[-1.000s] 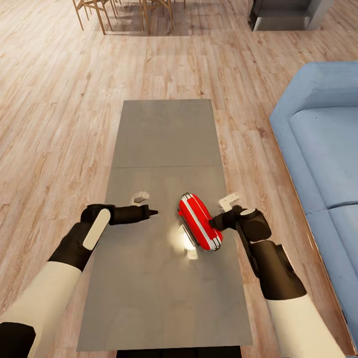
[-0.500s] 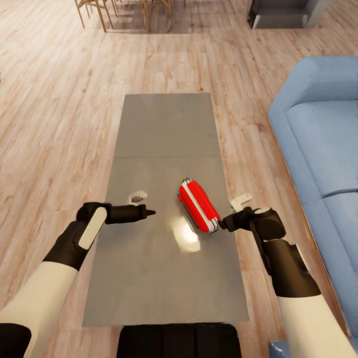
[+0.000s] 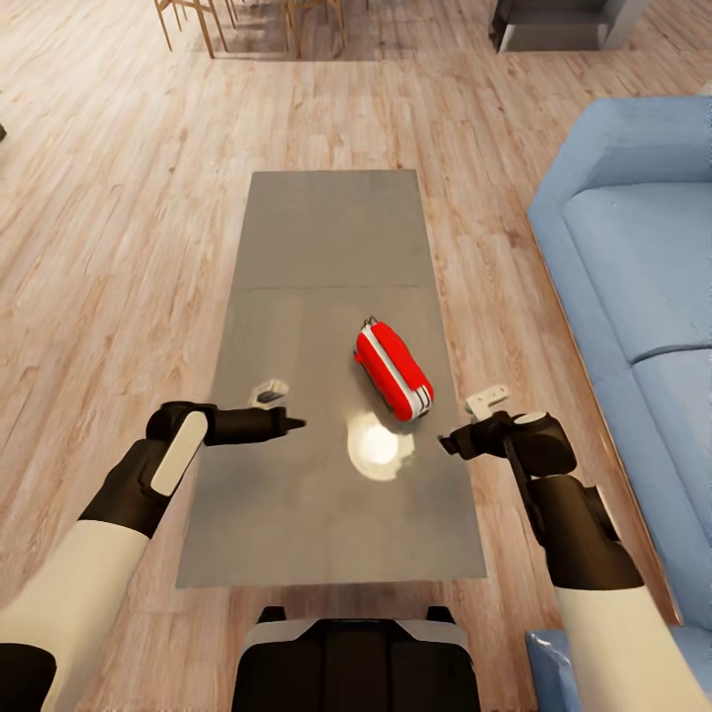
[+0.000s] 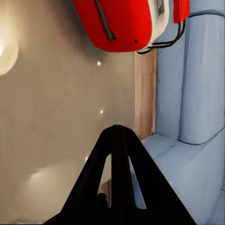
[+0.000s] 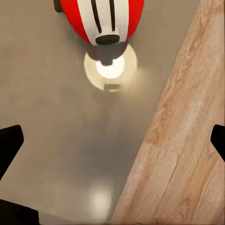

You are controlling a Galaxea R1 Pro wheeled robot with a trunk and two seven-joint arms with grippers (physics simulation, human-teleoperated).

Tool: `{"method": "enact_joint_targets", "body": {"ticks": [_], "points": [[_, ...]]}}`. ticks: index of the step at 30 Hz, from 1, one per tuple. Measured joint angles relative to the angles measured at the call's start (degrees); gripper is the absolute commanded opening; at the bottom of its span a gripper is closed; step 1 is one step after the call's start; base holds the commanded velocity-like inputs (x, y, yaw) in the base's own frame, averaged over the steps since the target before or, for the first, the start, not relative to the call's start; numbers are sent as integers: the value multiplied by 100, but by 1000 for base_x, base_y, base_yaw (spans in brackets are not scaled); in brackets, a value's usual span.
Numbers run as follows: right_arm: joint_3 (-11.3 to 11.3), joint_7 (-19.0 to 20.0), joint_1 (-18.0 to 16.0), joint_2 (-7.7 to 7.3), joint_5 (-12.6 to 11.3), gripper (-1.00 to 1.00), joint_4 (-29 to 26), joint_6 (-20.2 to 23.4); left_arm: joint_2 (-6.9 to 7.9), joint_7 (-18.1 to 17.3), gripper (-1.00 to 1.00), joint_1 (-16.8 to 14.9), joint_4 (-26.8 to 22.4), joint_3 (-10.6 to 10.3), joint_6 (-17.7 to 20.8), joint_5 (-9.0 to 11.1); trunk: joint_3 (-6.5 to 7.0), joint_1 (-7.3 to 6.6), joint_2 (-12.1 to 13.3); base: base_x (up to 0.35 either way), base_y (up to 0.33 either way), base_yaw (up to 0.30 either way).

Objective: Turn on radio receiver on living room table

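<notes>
- The radio receiver (image 3: 394,371) lies on its side on the grey surface (image 3: 326,247), just short of the seam and toward the sofa (image 3: 633,267) edge, with a bright lamp glare just on our side of it
- Our right hand (image 3: 447,440) hovers near the radio, not touching it; in the right wrist view its fingertips (image 5: 10,140) sit far apart, so it is released and empty
- Our left hand (image 3: 293,424) hangs well apart from the radio on the side away from the sofa, fingers pressed together and grasping nothing
- We judge the main risk to be a push on the rounded shell: it could slide or roll toward the sofa-side edge instead of pressing the switch
- We see no readable brand, label or writing on the radio
</notes>
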Motion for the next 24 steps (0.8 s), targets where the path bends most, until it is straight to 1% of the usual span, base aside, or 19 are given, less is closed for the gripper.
{"method": "enact_joint_targets", "body": {"ticks": [2, 5, 9, 21, 24], "points": [[-41, -7, 0, -8, 18, 100, 0, 0, 42, 0, -100, 0, 0, 0, 20, 3, 0, 0, 0, -76, 0, 0], [-75, -24, 0, -123, 39, 100, 0, -2, 77, 0, -100, 0, 0, 0, 34, 5, 0, 0, 0, -34, 0, 0], [-98, -52, 0, -202, 24, 100, 9, 0, 90, 0, -100, 0, 0, 0, 39, -5, 0, 0, 0, -11, 0, 0], [-110, -86, 0, -228, 24, 100, 32, -15, 101, 6, -100, 0, 34, 0, 33, -19, 3, 0, 0, -1, 0, 0], [-111, -149, 0, -228, 30, 100, 36, -18, 102, 8, -100, 0, 56, 0, 28, -21, 20, 0, 0, 0, 0, 0]]}}
